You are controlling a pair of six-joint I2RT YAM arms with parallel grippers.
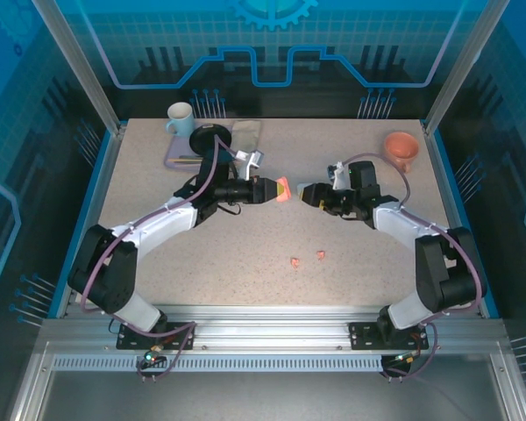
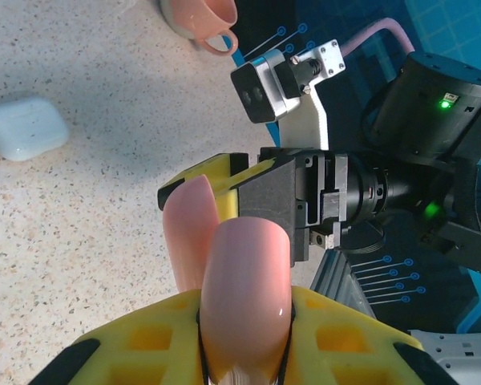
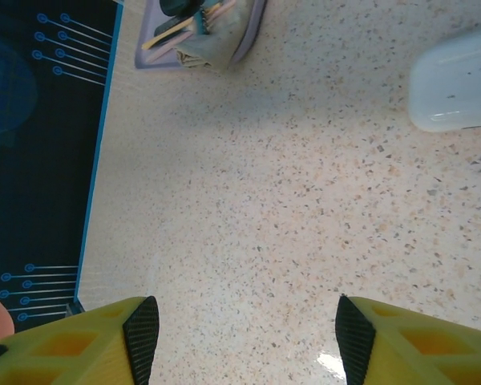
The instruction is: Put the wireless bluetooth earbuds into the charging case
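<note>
Top external view shows us the left gripper (image 1: 274,190) over the middle of the table (image 1: 140,167), its jaws closed tight on a pink charging case (image 1: 282,189). The right gripper (image 1: 309,195) faces it from the other side, just beside the case. One salmon-pink earbud (image 1: 295,261) and another salmon-pink earbud (image 1: 321,255) lie on the bare tabletop near each other, closer to the arm bases than the grippers are. They are well apart from the case, and neither gripper touches them. At the far edge we see a pale blue mug (image 1: 180,118) beside a purple tray (image 1: 171,160) on the left, and a salmon mug (image 1: 401,149) at the far right.

From the left wrist, we see the pink case pinched between the yellow fingers (image 2: 144,345) and sticking out past their tips. It shows two pink lobes, one behind the other, so we think its lid stands open, though this angle does not let us be sure. The right gripper's black body and one of its yellow fingertips sit right behind the case. A white charging case (image 2: 24,128) rests on the table off to the left, well apart from the pink one.

From the right wrist, we see that gripper's two fingers (image 3: 88,345) standing wide apart, black pads facing inward. Only speckled tabletop shows between them, so it holds nothing. The white case lies at the upper right of that view and the purple tray at the top
</note>
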